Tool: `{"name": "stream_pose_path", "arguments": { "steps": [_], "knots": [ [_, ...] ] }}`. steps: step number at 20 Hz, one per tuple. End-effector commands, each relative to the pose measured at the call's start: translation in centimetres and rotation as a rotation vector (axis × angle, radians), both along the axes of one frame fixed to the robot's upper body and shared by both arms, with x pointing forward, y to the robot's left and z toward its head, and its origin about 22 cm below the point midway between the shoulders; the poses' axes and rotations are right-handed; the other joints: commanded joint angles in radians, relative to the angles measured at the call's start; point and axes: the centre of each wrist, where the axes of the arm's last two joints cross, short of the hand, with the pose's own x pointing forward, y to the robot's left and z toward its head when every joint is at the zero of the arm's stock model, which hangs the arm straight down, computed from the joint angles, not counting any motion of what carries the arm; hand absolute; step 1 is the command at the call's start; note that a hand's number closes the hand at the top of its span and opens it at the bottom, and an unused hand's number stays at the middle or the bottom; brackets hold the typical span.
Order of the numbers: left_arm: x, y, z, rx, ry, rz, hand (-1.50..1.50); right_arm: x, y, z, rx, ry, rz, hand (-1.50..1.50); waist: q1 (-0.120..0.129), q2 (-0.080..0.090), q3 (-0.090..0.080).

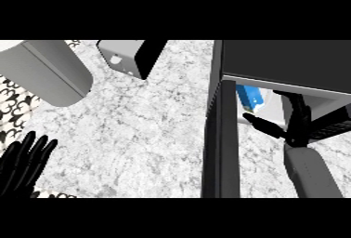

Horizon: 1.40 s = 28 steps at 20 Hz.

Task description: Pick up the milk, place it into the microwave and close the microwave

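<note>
The blue and white milk carton [250, 98] stands inside the open microwave [288, 60], just behind its door opening. The dark microwave door [221, 144] is swung out toward me, seen edge-on. My right hand [293, 125] reaches into the cavity to the right of the carton, open, with its fingers [297, 108] bent toward the left and the thumb spread toward the carton without closing on it. My left hand [24, 160] rests open at the lower left, fingers up.
A large grey cylindrical vessel [51, 69] lies at the back left. A grey and black box-shaped appliance [130, 56] sits at the back middle. The marbled counter [144, 135] spreads between them and the door. A patterned strip [12, 107] runs down the left edge.
</note>
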Motion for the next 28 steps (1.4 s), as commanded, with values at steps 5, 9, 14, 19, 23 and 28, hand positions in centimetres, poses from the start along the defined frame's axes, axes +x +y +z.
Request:
{"name": "stream_pose_path", "arguments": {
  "steps": [5,9,14,19,23,28],
  "knots": [
    [0.5,-0.9,-0.3,0.005,0.011,-0.03,-1.5,3.4,1.9,0.3,0.168,0.258,-0.055,-1.5,0.035,0.043,0.005],
    [0.7,-1.3,0.1,0.024,0.002,-0.04,-1.5,3.3,1.9,-0.2,0.169,0.278,-0.067,-1.5,0.027,0.042,0.006],
    [1.1,-2.3,-0.2,0.011,0.015,-0.037,-1.5,4.4,1.4,0.9,0.171,0.294,-0.067,-1.5,-0.002,0.035,0.005],
    [1.1,-3.1,0.0,0.013,0.005,-0.054,-1.5,4.8,1.3,1.0,0.173,0.318,-0.025,-1.5,-0.008,0.031,0.007],
    [1.1,-3.5,-0.1,0.01,0.005,-0.038,-1.5,4.9,1.6,0.6,0.178,0.351,0.015,-1.5,-0.029,0.025,0.007],
    [1.0,-3.8,-0.2,0.01,0.009,-0.028,-1.5,4.7,1.8,-0.2,0.221,0.382,0.028,-1.5,-0.044,0.021,0.008]
  ]
}}
